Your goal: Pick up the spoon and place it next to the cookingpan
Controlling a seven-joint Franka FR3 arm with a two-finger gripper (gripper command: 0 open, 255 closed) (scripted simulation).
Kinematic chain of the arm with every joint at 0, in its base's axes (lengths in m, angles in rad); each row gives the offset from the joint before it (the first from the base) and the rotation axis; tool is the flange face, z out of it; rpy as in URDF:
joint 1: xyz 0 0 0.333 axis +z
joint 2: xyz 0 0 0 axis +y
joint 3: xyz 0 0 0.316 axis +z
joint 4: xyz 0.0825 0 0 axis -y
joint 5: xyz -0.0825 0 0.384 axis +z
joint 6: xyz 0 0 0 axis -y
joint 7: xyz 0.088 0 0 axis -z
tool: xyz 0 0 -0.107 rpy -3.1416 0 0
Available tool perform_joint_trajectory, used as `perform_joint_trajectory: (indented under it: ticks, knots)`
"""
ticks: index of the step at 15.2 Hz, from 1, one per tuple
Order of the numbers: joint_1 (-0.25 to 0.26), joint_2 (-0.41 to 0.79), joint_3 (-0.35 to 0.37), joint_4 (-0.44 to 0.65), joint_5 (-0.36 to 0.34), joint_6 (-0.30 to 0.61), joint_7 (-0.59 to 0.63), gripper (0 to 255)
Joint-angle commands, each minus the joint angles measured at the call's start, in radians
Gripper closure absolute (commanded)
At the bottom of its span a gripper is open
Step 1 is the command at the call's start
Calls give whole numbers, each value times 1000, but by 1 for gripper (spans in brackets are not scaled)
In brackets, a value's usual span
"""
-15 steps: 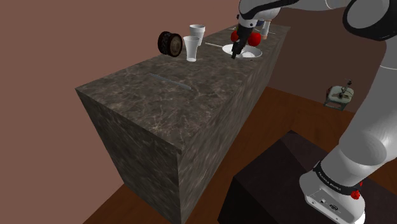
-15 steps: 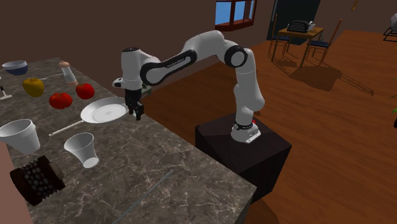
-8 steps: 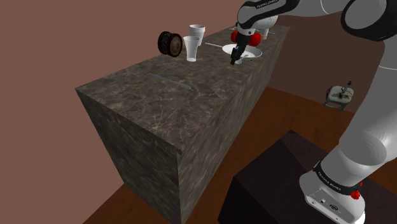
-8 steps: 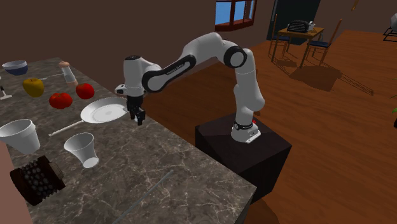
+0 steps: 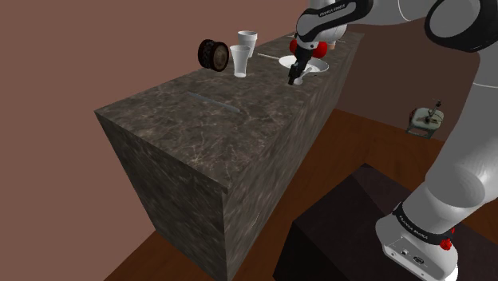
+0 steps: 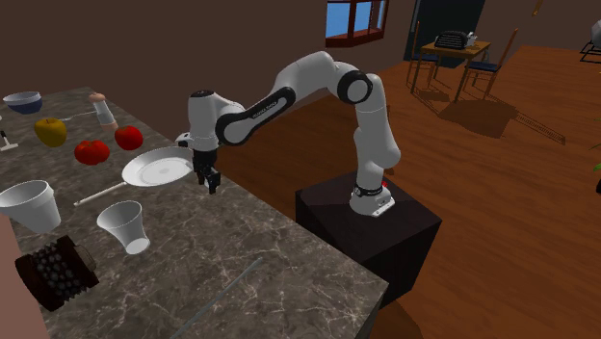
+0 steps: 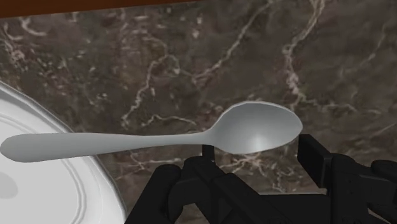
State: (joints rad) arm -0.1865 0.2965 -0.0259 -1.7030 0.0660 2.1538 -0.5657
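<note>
Clamping the grey spoon (image 7: pixel 153 141) by its bowl between the two black fingers (image 7: pixel 316 159), handle reaching sideways over the rim of the white cookingpan (image 7: pixel 57 191). Held low above the dark veined counter (image 7: pixel 254 57), probably for laying it down just beside the pan.

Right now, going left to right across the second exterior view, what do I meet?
First the blue bowl → yellow fruit → white pan → pincer → dark stand.
</note>
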Motion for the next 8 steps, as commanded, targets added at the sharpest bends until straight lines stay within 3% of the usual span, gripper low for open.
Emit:
perform_joint_trajectory:
  ticks: [1, 2, 3, 8]
  knots:
    - [0, 1, 0, -2, 0, 0, 0, 255]
    - [0, 1, 0, -2, 0, 0, 0, 255]
    - [0, 0, 0, -3, 0, 0, 0, 0]
    - [0, 1, 0, -2, 0, 0, 0, 0]
